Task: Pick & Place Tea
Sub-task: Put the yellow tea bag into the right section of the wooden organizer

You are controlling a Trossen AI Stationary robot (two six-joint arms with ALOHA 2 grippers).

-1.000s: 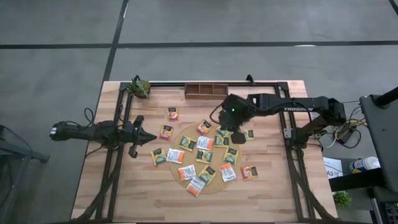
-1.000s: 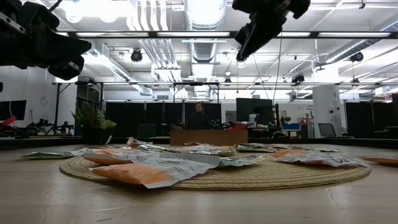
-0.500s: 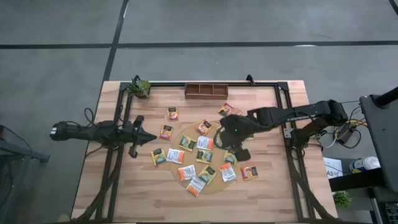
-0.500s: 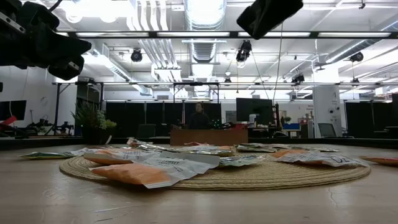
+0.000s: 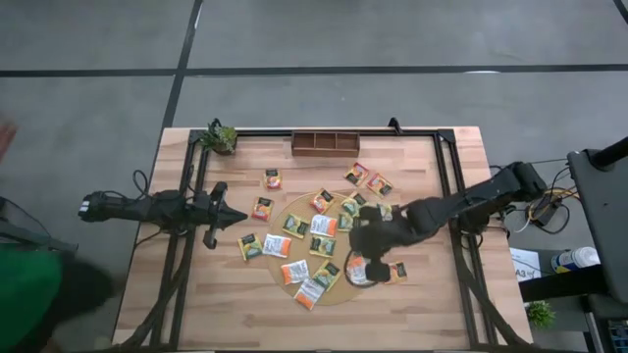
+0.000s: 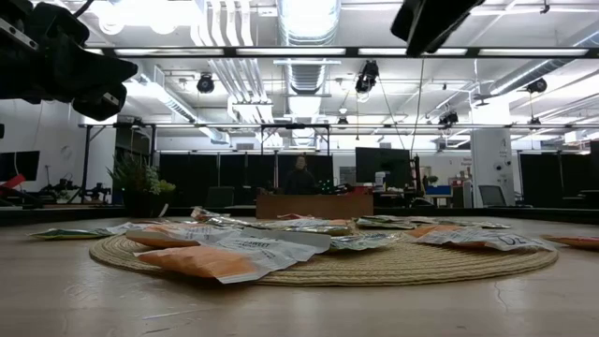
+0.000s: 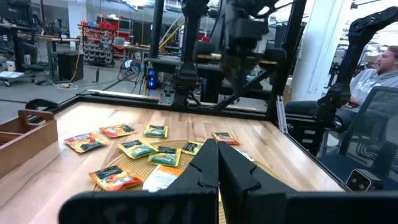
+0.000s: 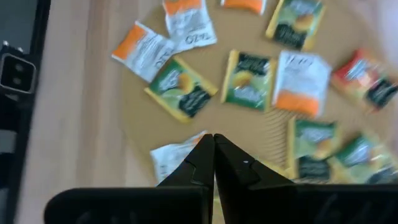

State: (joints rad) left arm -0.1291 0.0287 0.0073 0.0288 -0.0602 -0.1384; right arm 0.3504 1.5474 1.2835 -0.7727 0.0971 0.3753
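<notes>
Many small square tea sachets, orange, white and green, lie flat on a round tan mat (image 5: 299,204) and on the wood around it, among them an orange one (image 5: 271,179) and a white one (image 8: 176,157). My right gripper (image 5: 369,263) (image 6: 423,36) hangs shut over the mat's right part, high above the sachets, with nothing between its fingers (image 8: 213,144). My left gripper (image 5: 239,216) waits shut and level by the table's left edge (image 7: 217,163), pointing toward the mat.
A brown wooden compartment tray (image 5: 326,142) stands at the far edge, a small plant (image 5: 220,137) in the far left corner. Dark frame rails run along the table's left and right sides. A person (image 7: 380,68) sits beyond the right side.
My right gripper has swung from over the mat's far right part toward the table's near edge, sinking slightly and rolling about its own line, shut all the while. Two sachets by the far right of the mat, earlier under the arm, now show. My left arm kept still.
</notes>
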